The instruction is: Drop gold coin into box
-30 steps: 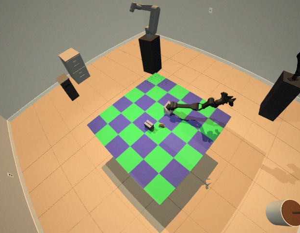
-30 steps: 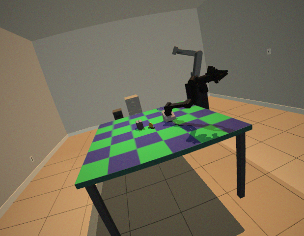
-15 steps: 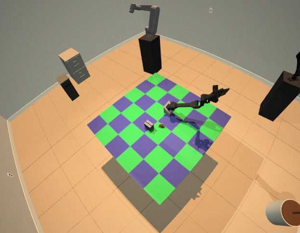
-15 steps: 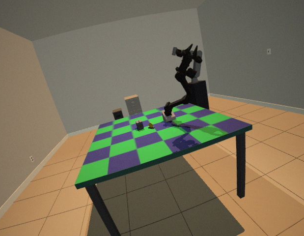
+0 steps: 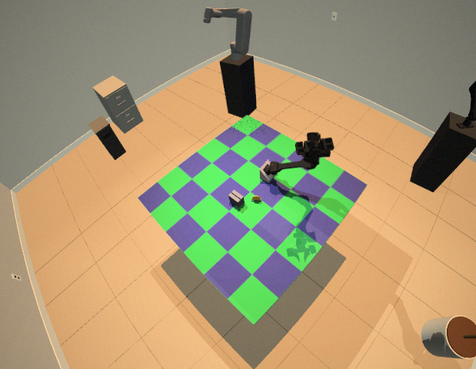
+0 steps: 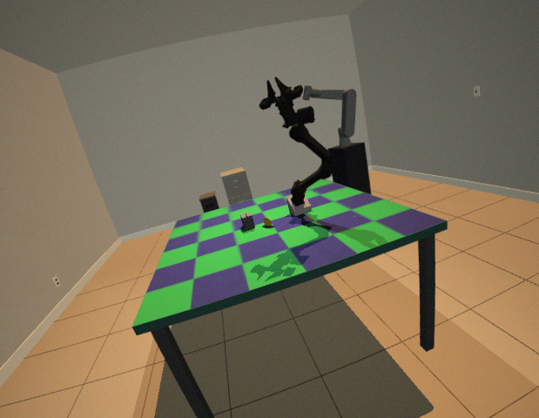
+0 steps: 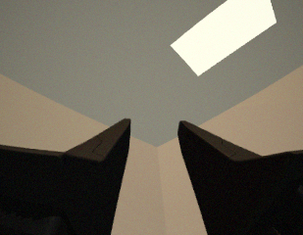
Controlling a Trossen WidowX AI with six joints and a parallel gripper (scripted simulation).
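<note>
The gold coin point(image 5: 256, 197) point(image 6: 266, 221) stands on edge on the checkered table; its dark-green holder is too small to make out clearly. The grey box point(image 5: 236, 199) point(image 6: 247, 222) stands close to the coin, to its left in the top and exterior views, with a dark slot line across its lid. My gripper point(image 6: 272, 81) point(image 7: 154, 125) is partly open and empty, with a gap between its fingertips. It is raised high above the table and points upward, far from the coin and the box. In the wrist view only ceiling and walls show between and beyond the fingers; coin and box are out of that view.
My arm's pale base point(image 5: 264, 174) point(image 6: 298, 207) stands on the table point(image 5: 252, 250) point(image 6: 228, 280), to the right of the coin. A grey robot arm on a black pedestal point(image 5: 238, 85) point(image 6: 350, 166) and filing cabinets point(image 5: 121, 104) point(image 6: 237, 186) stand off the table.
</note>
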